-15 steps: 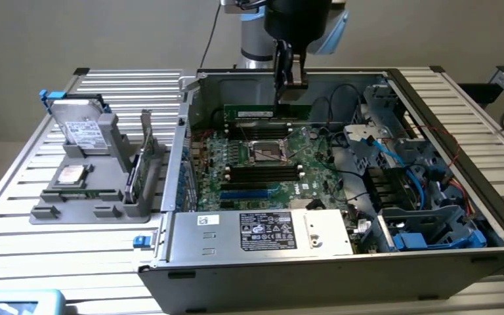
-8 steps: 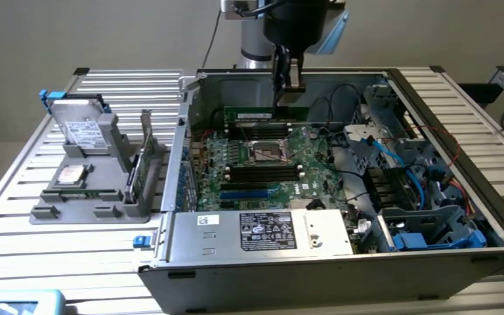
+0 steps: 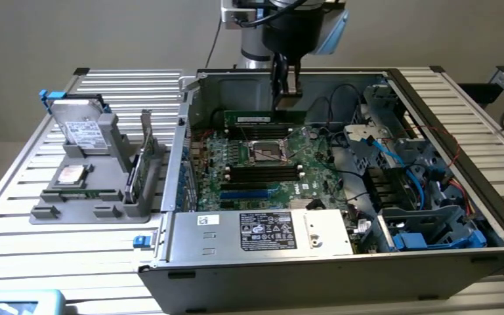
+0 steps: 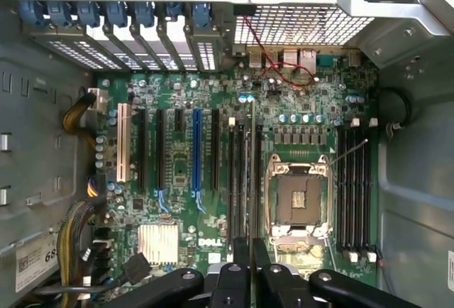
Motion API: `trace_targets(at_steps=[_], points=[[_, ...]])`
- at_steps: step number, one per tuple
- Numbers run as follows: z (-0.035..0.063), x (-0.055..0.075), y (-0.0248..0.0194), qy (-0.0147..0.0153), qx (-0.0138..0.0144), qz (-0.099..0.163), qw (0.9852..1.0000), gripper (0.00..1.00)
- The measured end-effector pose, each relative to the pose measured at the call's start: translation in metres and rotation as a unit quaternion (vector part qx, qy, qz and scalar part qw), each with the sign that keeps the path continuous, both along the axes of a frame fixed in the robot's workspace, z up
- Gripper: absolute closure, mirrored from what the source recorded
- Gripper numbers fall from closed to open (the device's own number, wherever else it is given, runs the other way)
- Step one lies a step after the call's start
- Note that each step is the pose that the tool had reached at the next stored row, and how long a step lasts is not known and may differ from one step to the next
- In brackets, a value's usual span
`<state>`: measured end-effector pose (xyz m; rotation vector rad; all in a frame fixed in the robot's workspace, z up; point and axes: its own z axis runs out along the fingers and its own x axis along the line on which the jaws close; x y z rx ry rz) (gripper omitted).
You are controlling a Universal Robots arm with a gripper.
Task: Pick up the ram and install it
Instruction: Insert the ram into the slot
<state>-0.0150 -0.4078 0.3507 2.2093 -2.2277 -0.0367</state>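
The ram [image 3: 265,119] is a long green stick with black chips. It hangs level and on edge well above the motherboard [image 3: 234,157], over the slots in front of the CPU socket [image 3: 268,152] at the back of the open computer case. My gripper [image 3: 287,98] comes straight down from above and is shut on the ram's top edge. In the wrist view the ram [image 4: 253,166] is a thin line running out from between my fingertips [image 4: 252,255]. It lies over the black memory slots [image 4: 240,180] beside the CPU socket [image 4: 298,198]. It does not touch a slot.
More black memory slots [image 4: 351,187] lie on the socket's other side. Blue cables and a drive cage [image 3: 427,223] crowd the case at the exterior view's right; the labelled power supply [image 3: 265,231] is in front. A grey fixture [image 3: 94,190] holds a hard drive [image 3: 84,131] and an upright green card [image 3: 138,167].
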Motion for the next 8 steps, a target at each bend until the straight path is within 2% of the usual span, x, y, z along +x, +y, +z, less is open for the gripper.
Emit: trace_targets(at_steps=[8], points=[[-0.0137,0.0,0.0084,-0.0001,-0.0006,0.0,1.0,0.86]])
